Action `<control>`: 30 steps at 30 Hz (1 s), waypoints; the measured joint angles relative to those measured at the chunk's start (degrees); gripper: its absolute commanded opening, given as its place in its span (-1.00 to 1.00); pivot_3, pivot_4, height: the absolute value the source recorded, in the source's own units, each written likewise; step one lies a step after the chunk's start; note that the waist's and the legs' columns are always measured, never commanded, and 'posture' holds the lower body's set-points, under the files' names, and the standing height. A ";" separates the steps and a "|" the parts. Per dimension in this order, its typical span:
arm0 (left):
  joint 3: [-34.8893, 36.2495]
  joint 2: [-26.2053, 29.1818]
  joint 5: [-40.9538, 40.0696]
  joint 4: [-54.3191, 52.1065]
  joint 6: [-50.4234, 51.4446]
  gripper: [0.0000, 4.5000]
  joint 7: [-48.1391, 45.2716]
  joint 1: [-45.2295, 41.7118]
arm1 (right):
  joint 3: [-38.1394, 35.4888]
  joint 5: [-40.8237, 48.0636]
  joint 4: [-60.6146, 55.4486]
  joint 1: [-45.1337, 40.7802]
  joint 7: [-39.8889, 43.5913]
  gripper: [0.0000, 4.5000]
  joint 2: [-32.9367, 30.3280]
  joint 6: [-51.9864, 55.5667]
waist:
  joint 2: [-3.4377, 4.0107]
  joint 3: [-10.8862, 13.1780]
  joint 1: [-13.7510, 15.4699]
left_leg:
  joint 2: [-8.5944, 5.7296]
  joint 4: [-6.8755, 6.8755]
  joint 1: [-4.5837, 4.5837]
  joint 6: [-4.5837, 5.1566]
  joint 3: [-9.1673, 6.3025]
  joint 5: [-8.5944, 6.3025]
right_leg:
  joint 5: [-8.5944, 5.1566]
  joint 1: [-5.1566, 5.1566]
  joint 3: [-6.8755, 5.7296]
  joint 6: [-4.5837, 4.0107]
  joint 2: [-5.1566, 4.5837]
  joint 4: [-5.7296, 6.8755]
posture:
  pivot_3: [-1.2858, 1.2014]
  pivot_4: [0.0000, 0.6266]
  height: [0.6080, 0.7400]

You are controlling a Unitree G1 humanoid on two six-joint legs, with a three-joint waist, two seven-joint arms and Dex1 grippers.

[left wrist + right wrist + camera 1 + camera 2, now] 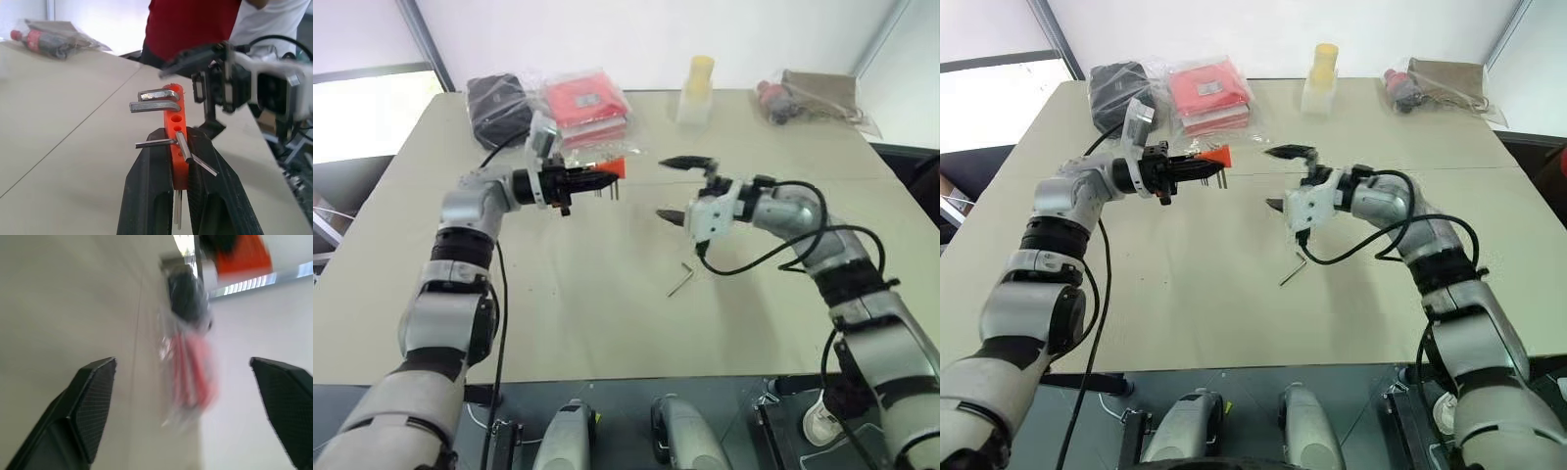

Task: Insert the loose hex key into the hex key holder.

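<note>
My left gripper point(603, 178) is held above the table, pointing toward the right arm. It is shut on the orange-red hex key holder point(614, 167). In the left wrist view the black fingers point(151, 186) clamp the holder point(175, 120) from both sides, with several short keys sticking out of it. The loose hex key point(680, 279), a thin dark L-shaped rod, lies flat on the table below and slightly ahead of my right gripper point(666, 189). That gripper hovers wide open and empty, facing the holder, with its fingers point(93, 396) far apart.
Along the table's far edge lie a black pouch point(499, 103), a red packet in clear plastic point(585, 103), a yellow-capped bottle point(695, 90) and a bagged bundle point(813, 98). A person in a red shirt point(195, 24) stands beyond the table.
</note>
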 measured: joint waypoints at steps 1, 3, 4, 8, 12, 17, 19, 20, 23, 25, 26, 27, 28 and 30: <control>0.05 0.24 0.01 -1.18 0.11 -1.00 0.63 1.48 | -1.67 3.41 -3.78 2.20 0.89 0.99 -0.07 8.70 | 0.00 0.00 0.04 | 0.00 0.00 0.00 0.00 -0.01 0.00 | 0.00 0.00 0.00 0.00 -0.01 0.00 | 0.03 -0.52 1.00; 0.13 0.36 -0.14 -5.60 1.41 -1.00 2.25 5.24 | -5.70 12.28 -15.45 6.86 1.88 0.99 -0.53 32.63 | 0.01 0.01 0.00 | 0.03 0.04 0.01 0.00 -0.02 0.00 | 0.00 0.00 0.00 -0.01 -0.02 0.02 | 0.03 -0.52 1.00; 0.13 0.24 -0.36 -7.47 2.11 -1.00 2.88 6.35 | -6.96 15.14 -19.72 7.84 1.78 0.99 -0.69 40.60 | 0.02 0.01 0.02 | 0.02 0.05 0.01 0.01 -0.02 0.00 | -0.01 -0.01 0.00 -0.01 -0.02 -0.02 | 0.03 -0.52 1.00; 0.43 -0.88 -1.99 -15.02 4.72 -1.00 6.23 8.81 | -12.92 26.02 -32.99 9.27 -0.17 0.99 -0.46 69.92 | 0.01 0.00 0.29 | -0.01 0.09 0.03 0.02 -0.06 -0.01 | -0.06 0.04 -0.03 -0.03 -0.03 -0.05 | 0.03 -0.52 1.00; 0.73 -2.12 -3.01 -19.00 6.40 -1.00 9.34 12.12 | -20.28 33.68 -38.66 9.95 -3.22 0.99 3.23 93.40 | 0.01 0.00 0.24 | -0.04 0.10 0.03 0.02 -0.07 -0.02 | -0.06 0.05 -0.03 -0.03 -0.02 -0.06 | 0.03 -0.52 1.00; 0.68 -3.14 -3.22 -20.83 6.94 -1.00 11.56 13.56 | -22.83 37.19 -43.95 11.32 -5.95 0.99 5.38 103.05 | 0.00 0.00 0.17 | -0.06 0.10 0.04 0.04 -0.06 -0.02 | -0.06 0.05 -0.04 -0.02 -0.01 -0.08 | 0.03 -0.52 1.00; 0.65 -3.42 -3.22 -21.29 6.93 -1.00 12.17 13.88 | -23.25 37.75 -44.36 13.63 -7.45 0.99 7.61 103.89 | 0.00 -0.01 0.20 | -0.06 0.10 0.04 0.04 -0.06 -0.02 | -0.07 0.06 -0.04 -0.01 -0.01 -0.08 | 0.03 -0.52 1.00; 0.63 -3.52 -3.22 -21.29 6.93 -1.00 12.36 14.01 | -23.23 37.96 -44.30 14.51 -8.07 0.99 8.59 103.91 | 0.00 -0.01 0.17 | -0.07 0.10 0.04 0.04 -0.06 -0.02 | -0.07 0.06 -0.04 -0.01 -0.01 -0.08 | 0.03 -0.52 1.00; 0.40 -3.60 -3.18 -21.29 6.82 -1.00 12.97 14.65 | -23.01 38.05 -44.01 15.26 -10.10 0.99 10.56 103.92 | 0.00 -0.01 0.06 | -0.07 0.10 0.04 0.04 -0.05 -0.02 | -0.07 0.06 -0.04 -0.01 -0.01 -0.08 | 0.03 -0.52 1.00; 0.38 -3.74 -3.14 -21.29 6.56 -1.00 13.32 14.84 | -22.57 37.84 -42.87 15.28 -11.60 0.99 12.17 103.75 | 0.00 -0.01 0.01 | -0.07 0.08 0.05 0.04 -0.06 -0.03 | -0.07 0.05 -0.04 -0.01 0.00 -0.07 | 0.03 -0.52 1.00; 0.37 -3.83 -3.15 -21.29 6.29 -1.00 13.38 14.84 | -22.10 37.74 -42.16 15.31 -12.09 0.99 12.65 103.64 | 0.00 -0.01 0.01 | -0.06 0.08 0.05 0.04 -0.06 -0.03 | -0.07 0.05 -0.04 -0.01 0.01 -0.08 | 0.03 -0.52 1.00; 0.37 -3.85 -3.14 -21.29 6.20 -1.00 13.51 14.84 | -21.45 37.44 -40.99 15.34 -12.82 0.99 13.38 103.01 | 0.00 -0.01 0.01 | -0.07 0.08 0.05 0.04 -0.05 -0.03 | -0.07 0.05 -0.04 -0.01 0.00 -0.08 | 0.03 -0.52 1.00; 0.37 -3.84 -3.14 -21.31 6.19 -1.00 13.56 14.86 | -21.22 37.34 -40.29 15.32 -13.22 0.99 13.71 102.58 | 0.00 -0.01 0.01 | -0.07 0.08 0.05 0.04 -0.04 -0.03 | -0.07 0.05 -0.04 0.00 0.00 -0.08 | 0.03 -0.52 1.00; 0.38 -3.72 -3.14 -21.57 6.15 -1.00 13.87 15.31 | -20.94 36.98 -38.50 15.06 -14.56 0.99 15.03 101.38 | 0.00 -0.01 0.00 | -0.07 0.08 0.05 0.04 -0.05 -0.03 | -0.07 0.05 -0.04 0.00 0.00 -0.07 | 0.03 -0.52 1.00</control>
